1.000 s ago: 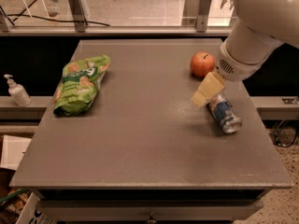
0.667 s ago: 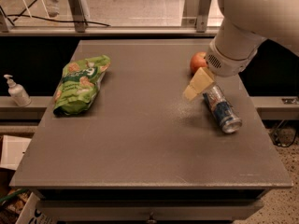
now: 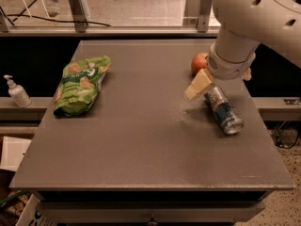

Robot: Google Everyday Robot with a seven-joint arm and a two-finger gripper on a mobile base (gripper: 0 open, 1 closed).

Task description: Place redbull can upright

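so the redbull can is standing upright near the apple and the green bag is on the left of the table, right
Not quite: the camera view shows the redbull can lying on its side, not upright. It is near the apple, with the tool at its far end, and the green bag is on the left of the table.

hand (image 3: 207, 84) between apple (image 3: 198, 61) and can (image 3: 224, 110), tabletop (image 3: 141, 140) leftward free

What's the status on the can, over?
Gripper low at far end of can. Can on its side, not upright. Apple close behind gripper; bag far left.
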